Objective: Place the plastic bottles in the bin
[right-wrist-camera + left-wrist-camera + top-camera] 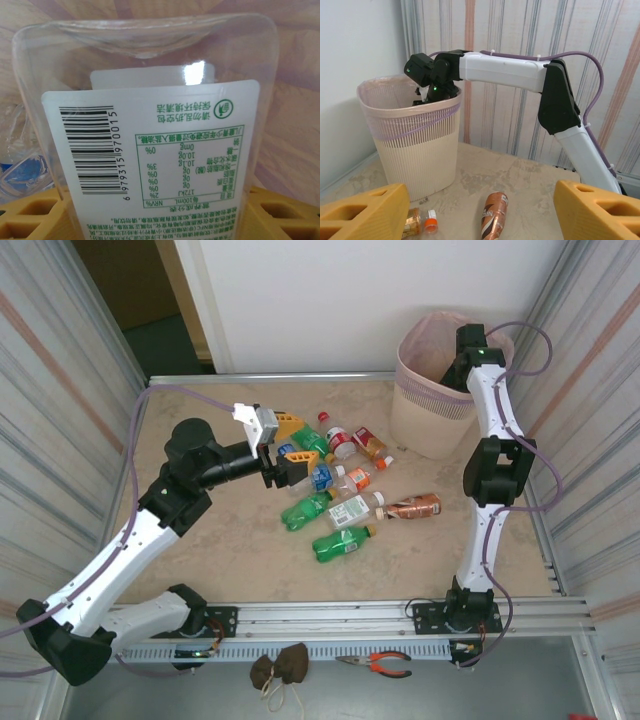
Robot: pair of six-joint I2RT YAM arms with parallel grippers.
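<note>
inside bin [425, 420], right claw [160, 220] pinching clear bottle [150, 125], arm stretched forward; left claw [290, 447] spread above bottles [350, 510], elbow bent.

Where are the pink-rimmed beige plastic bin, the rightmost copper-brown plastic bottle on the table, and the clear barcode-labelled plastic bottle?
pink-rimmed beige plastic bin [425, 425]: top external view, beige front wall.
copper-brown plastic bottle [415, 507]: top external view, mid-body.
clear barcode-labelled plastic bottle [150, 165]: right wrist view, white label.

Upright bin [428, 425] far right: pink mesh rim, beige body. My right gripper [160, 220] clamps clear bottle [150, 100], white label, at bin mouth. Other bottles [340, 490] lie scattered mid-table, green and clear; copper bottle [412, 506] rightmost.
</note>
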